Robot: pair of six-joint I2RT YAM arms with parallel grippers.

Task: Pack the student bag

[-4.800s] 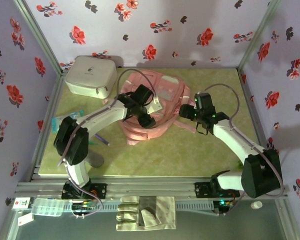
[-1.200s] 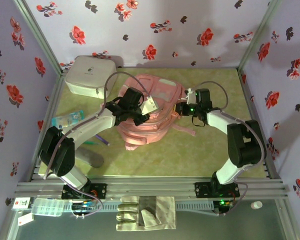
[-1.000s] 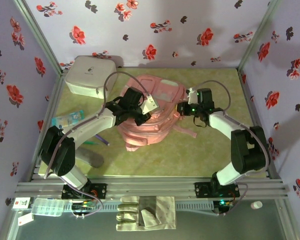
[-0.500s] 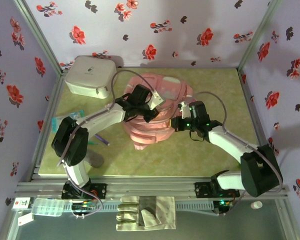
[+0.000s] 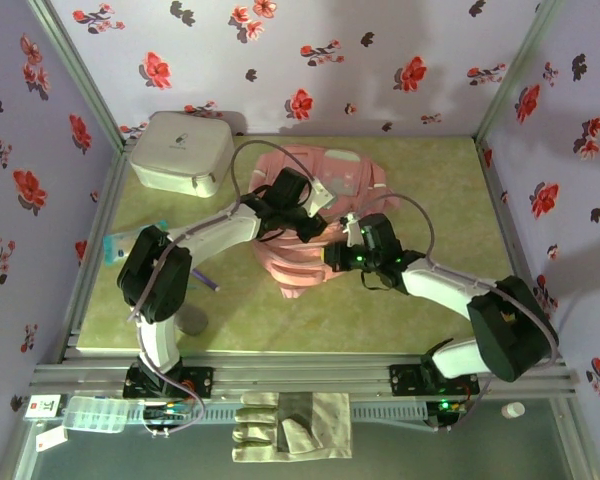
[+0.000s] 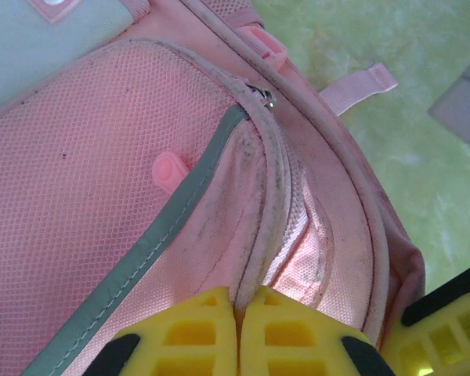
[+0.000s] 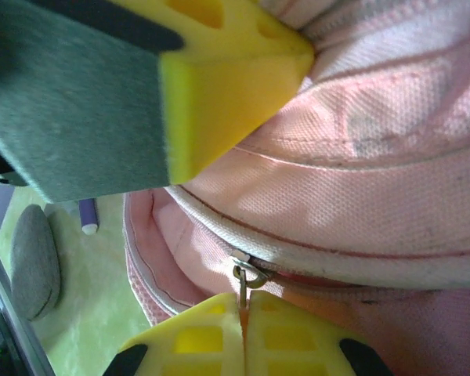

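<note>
The student bag [image 5: 302,272], a soft pink backpack, lies in the middle of the green table, and both grippers meet on it. My left gripper [image 5: 315,226] is shut on a piped seam of the bag [image 6: 141,204]; in the left wrist view the yellow fingertips [image 6: 196,329] pinch that edge. My right gripper [image 5: 332,256] is shut on the metal zip pull [image 7: 242,291] just below the slider [image 7: 251,274]. Behind the slider the zip gapes and shows pink lining [image 7: 180,235]. One finger [image 7: 219,86] of the left gripper shows just above in the right wrist view.
A white-grey zip case [image 5: 180,150] stands at the back left. A teal packet [image 5: 132,240], a purple pen [image 5: 204,281] and a grey pebble-shaped thing [image 5: 189,318] lie left of the bag. Flowered walls close three sides. A glove [image 5: 290,425] lies off the table in front.
My right gripper has travelled left and nearer along the bag with the zip pull in it. The left gripper and the bag have shifted slightly right.
</note>
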